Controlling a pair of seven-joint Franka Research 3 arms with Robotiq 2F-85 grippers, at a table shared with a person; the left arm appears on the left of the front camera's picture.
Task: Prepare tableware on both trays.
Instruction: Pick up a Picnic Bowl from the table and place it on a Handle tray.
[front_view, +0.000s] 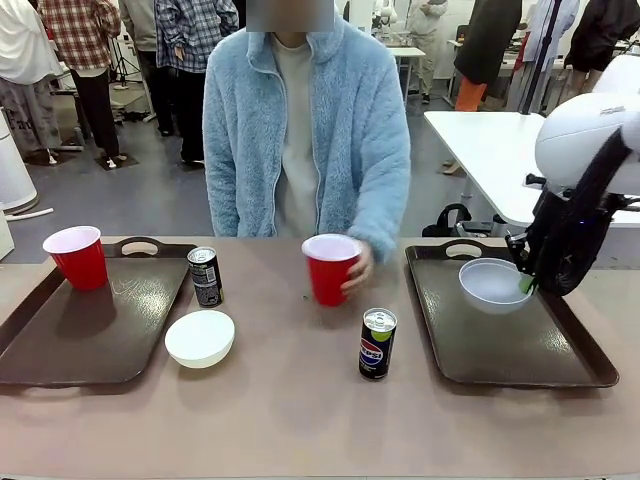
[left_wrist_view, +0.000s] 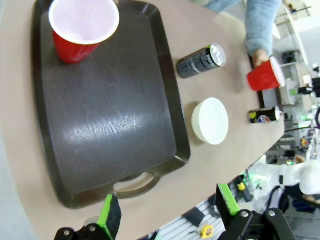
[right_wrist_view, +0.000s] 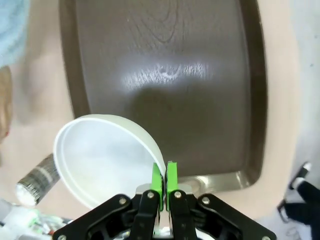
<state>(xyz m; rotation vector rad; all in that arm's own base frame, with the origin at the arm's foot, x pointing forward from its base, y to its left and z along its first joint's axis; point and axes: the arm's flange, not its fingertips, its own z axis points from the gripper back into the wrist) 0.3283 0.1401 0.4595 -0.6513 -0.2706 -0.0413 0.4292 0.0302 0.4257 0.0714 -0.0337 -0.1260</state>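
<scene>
- Your right gripper (right_wrist_view: 164, 172) is clamped on the thin rim of the pale grey-blue round bowl (right_wrist_view: 105, 160). Its green pads sit almost together, with just the bowl's wall between them.
- The bowl hangs tilted over the nearer half of the right dark brown rectangular plastic tray (right_wrist_view: 170, 75). You cannot tell whether its base touches the tray.
- Risk: a pinch on one edge lets the bowl swing or slip. Released at this tilt, it may rock, roll, or land across the raised rim.
- Your left gripper (left_wrist_view: 167, 205) has its jaws wide apart and holds nothing. It hovers short of the left dark brown plastic tray (left_wrist_view: 110, 120), at the handle end opposite the red plastic cup (left_wrist_view: 82, 25) standing on it.
- The person's hand (front_view: 360, 270) grips a second red plastic cup (front_view: 328, 268) on the table between the trays. Risk: an arm sent to the middle could meet that hand.
- The white round bowl (front_view: 200, 338) and two small dark drink cans (front_view: 205, 276) (front_view: 377, 343) stand on the bare table, off both trays.
</scene>
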